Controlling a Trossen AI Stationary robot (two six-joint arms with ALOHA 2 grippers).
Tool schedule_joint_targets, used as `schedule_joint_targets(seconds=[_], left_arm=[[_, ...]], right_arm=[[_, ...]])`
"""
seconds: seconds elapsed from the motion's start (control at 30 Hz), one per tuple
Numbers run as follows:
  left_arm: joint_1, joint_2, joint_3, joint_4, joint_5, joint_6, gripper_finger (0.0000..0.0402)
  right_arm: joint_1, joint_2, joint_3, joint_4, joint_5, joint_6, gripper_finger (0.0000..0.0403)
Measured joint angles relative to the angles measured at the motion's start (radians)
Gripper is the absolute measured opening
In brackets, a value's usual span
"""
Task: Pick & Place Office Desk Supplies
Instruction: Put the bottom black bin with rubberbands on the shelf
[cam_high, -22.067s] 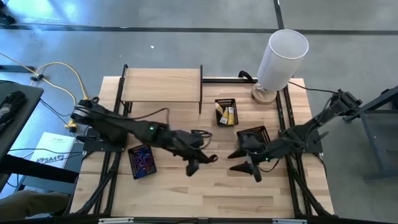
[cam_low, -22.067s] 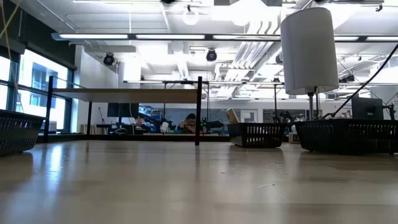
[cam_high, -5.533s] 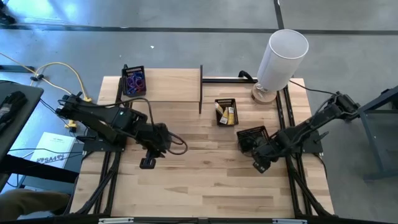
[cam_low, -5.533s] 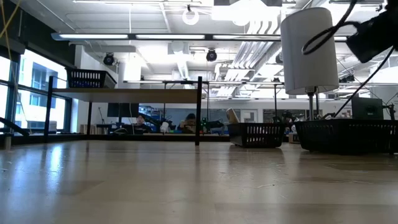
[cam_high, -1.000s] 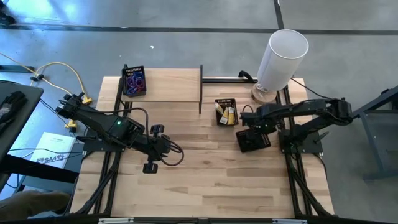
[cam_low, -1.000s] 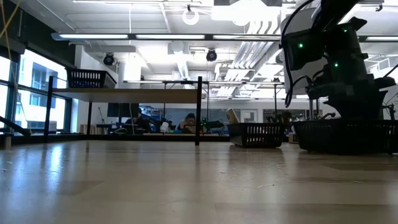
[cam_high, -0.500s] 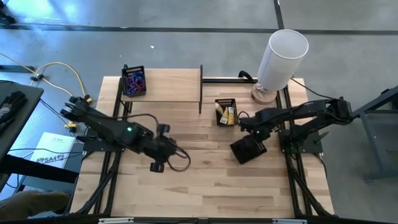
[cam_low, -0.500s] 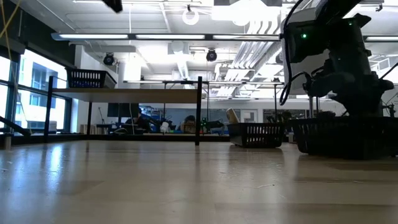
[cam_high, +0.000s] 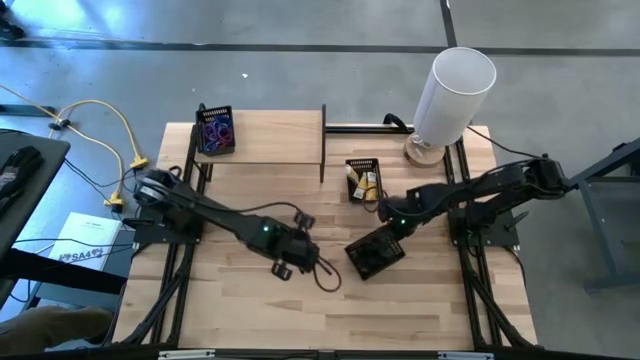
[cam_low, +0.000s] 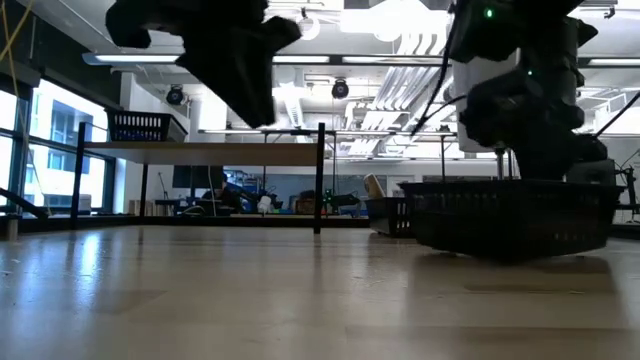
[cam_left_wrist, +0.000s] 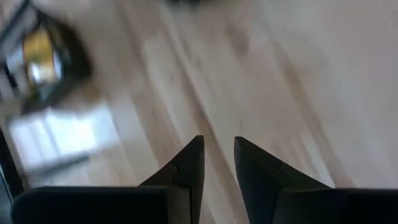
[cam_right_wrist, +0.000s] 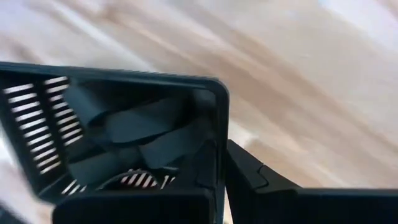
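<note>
My right gripper (cam_high: 388, 230) is shut on a black mesh tray (cam_high: 374, 256) near the table's middle. Dark pieces (cam_right_wrist: 134, 140) lie inside the tray. In the low view the tray (cam_low: 510, 218) hangs low over the wood under the right arm. My left gripper (cam_high: 284, 266) hovers left of the tray. Its fingers (cam_left_wrist: 217, 144) stand a little apart over bare wood with nothing between them. A second tray with yellow packets (cam_high: 362, 180) stands farther back. A third tray with coloured loops (cam_high: 215, 130) stands on the raised shelf. My right gripper has the tray's side wall (cam_right_wrist: 219, 121) near a corner, one finger (cam_right_wrist: 249, 174) outside it; the other is hidden behind the wall, seemingly inside. The fingers come slanting down from the table's far right. Whether the tray's bottom touches the table, I cannot tell.
A tall white cylinder (cam_high: 455, 90) stands at the far right corner. A raised wooden shelf (cam_high: 265, 135) spans the far left. Dark frame rails (cam_high: 470, 280) run along both sides. Bare wood (cam_high: 330, 315) stretches along the near edge.
My right gripper has taken hold of the black tray and drawn it toward the table's middle and near edge. The tray has turned about on the way. My left gripper has swung toward the table's right and a little nearer, closing in on the tray.
</note>
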Motion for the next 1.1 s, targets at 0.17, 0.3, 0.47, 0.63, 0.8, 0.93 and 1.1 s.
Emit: schedule_joint_targets(seconds=[0.17, 0.3, 0.47, 0.63, 0.8, 0.93, 1.1], left_arm=[[-0.017, 0.01, 0.0, 0.122, -0.012, 0.143, 0.008], [-0.029, 0.01, 0.0, 0.157, -0.033, 0.164, 0.0089], [-0.03, 0.01, 0.0, 0.155, -0.005, 0.12, 0.0134], [-0.033, 0.014, 0.0, 0.166, 0.046, 0.122, 0.0177], [-0.041, 0.015, 0.0, 0.254, 0.055, 0.26, 0.0187], [-0.057, 0.015, 0.0, 0.331, 0.062, 0.408, 0.0187], [-0.055, 0.032, 0.0, 0.345, 0.103, 0.409, 0.0187]], right_arm=[[0.021, 0.0, 0.0, 0.105, -0.011, 0.015, 0.0004], [0.027, 0.0, 0.0, 0.131, -0.011, 0.015, 0.0004], [0.026, 0.0, 0.0, 0.15, -0.031, 0.015, 0.0004], [0.026, 0.0, 0.0, 0.251, -0.053, 0.015, 0.0004], [0.001, 0.0, 0.0, 0.356, -0.089, 0.015, 0.0004], [-0.009, 0.0, 0.0, 0.393, -0.103, 0.015, 0.0004], [-0.006, 0.0, 0.0, 0.407, -0.115, 0.018, 0.0004]])
